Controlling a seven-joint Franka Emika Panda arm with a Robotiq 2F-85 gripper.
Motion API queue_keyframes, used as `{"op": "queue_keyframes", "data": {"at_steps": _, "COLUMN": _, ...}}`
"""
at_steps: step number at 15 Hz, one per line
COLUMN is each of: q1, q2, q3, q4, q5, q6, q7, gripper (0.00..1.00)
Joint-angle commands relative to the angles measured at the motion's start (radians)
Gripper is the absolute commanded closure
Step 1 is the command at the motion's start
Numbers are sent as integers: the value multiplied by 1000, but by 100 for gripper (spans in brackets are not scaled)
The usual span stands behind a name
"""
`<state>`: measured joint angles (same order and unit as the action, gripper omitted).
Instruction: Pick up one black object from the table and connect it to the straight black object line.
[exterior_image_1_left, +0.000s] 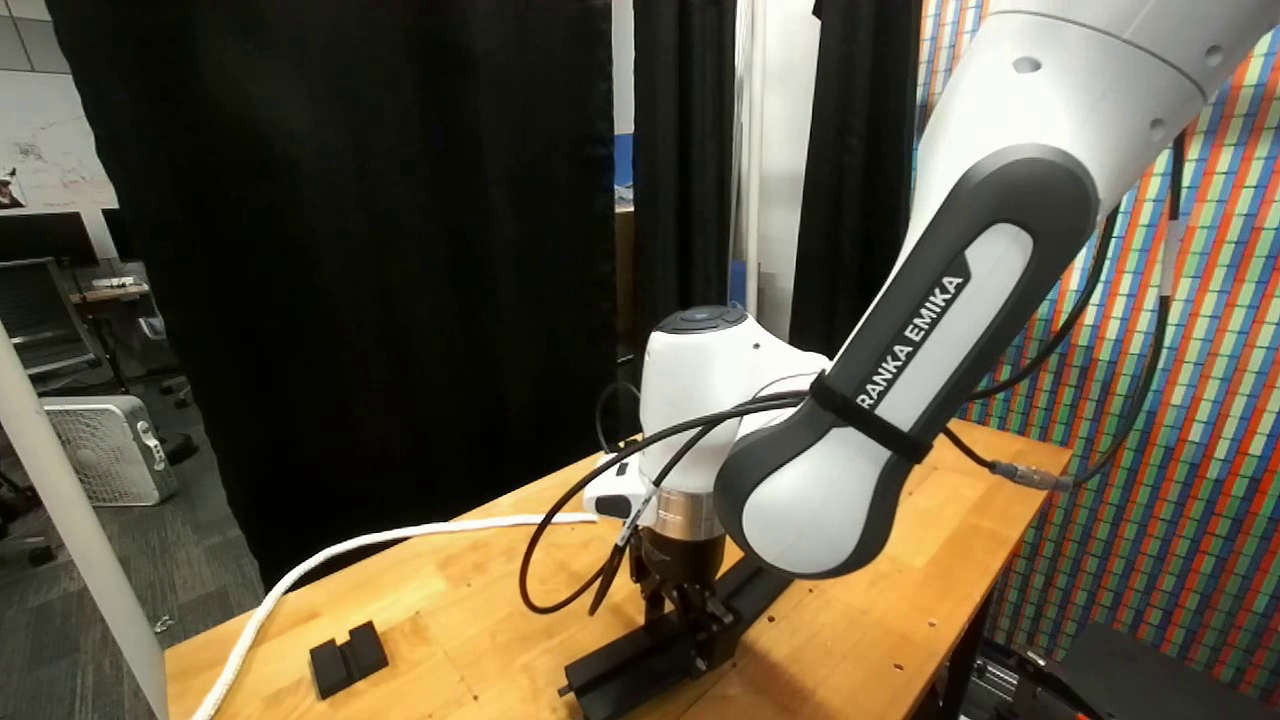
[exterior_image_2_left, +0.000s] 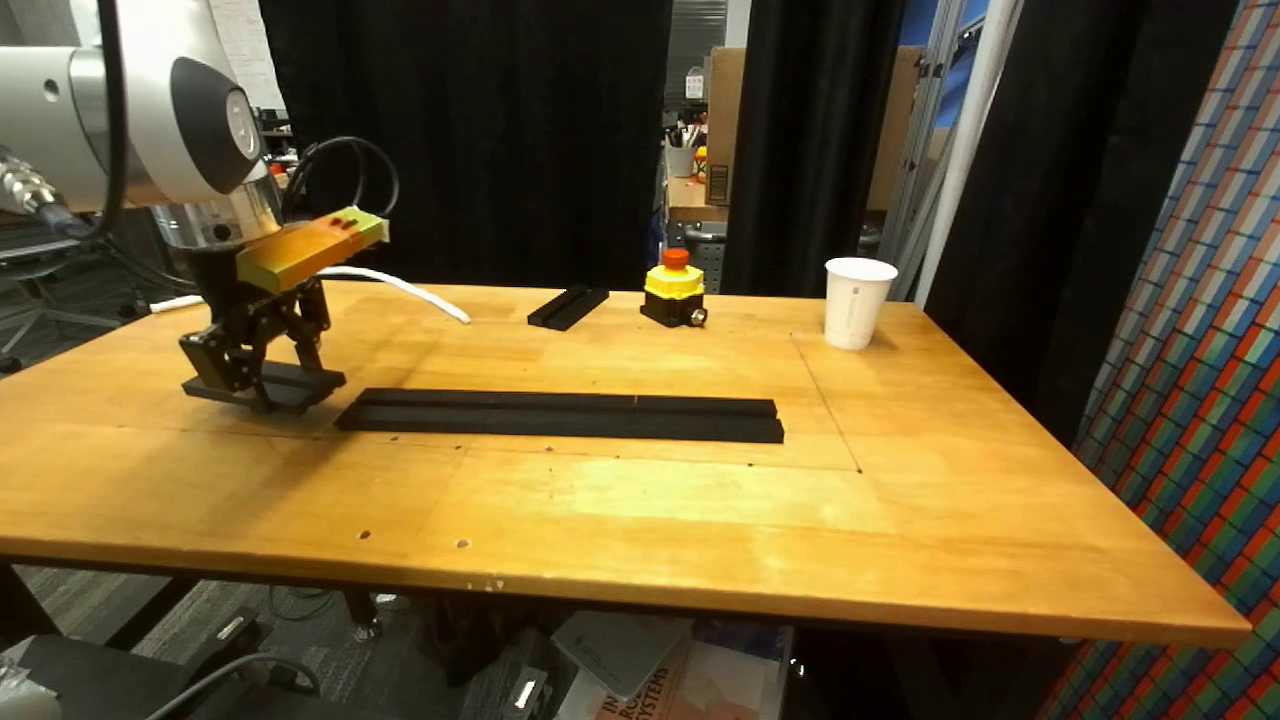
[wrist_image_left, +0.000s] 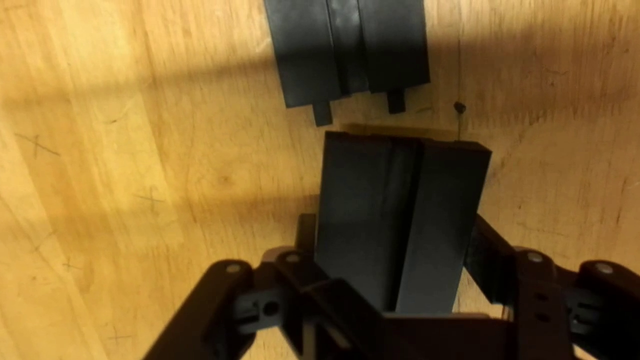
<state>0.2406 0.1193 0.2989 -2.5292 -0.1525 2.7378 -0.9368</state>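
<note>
The straight black object line is a long, grooved black rail (exterior_image_2_left: 560, 415) on the wooden table (exterior_image_2_left: 700, 510). In the wrist view its end (wrist_image_left: 310, 60) shows two small pegs facing the gripper. My gripper (exterior_image_2_left: 262, 370) is shut on a short black bar (exterior_image_2_left: 305, 383), fingers against both long sides. The bar is slightly above the table by the rail's left end. In the wrist view, the gripper (wrist_image_left: 392, 245) holds the bar (wrist_image_left: 367, 200) below the pegs, apart from them, offset right and slightly turned. In an exterior view the arm partly covers bar (exterior_image_1_left: 620, 675) and rail (exterior_image_1_left: 755, 592).
A short grooved black piece (exterior_image_1_left: 348, 660) lies near a white cable (exterior_image_1_left: 300, 580). A loose black piece (exterior_image_2_left: 568, 308) lies at the back; I cannot tell if it is the same. A yellow-and-black emergency stop (exterior_image_2_left: 674, 288) and a white cup (exterior_image_2_left: 855, 300) stand back right.
</note>
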Motion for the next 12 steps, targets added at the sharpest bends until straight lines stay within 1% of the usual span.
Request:
{"op": "queue_keyframes", "data": {"at_steps": 1, "q1": -20, "q2": -2, "q3": -1, "q4": -25, "q5": -11, "q6": 49, "q7": -33, "gripper": 53}}
{"op": "queue_keyframes", "data": {"at_steps": 8, "q1": -62, "q2": 14, "q3": 5, "q4": -40, "q5": 16, "q6": 73, "q7": -127, "gripper": 53}}
{"op": "queue_keyframes", "data": {"at_steps": 12, "q1": -78, "q2": 19, "q3": 9, "q4": -31, "q5": 32, "q6": 69, "q7": -187, "gripper": 53}}
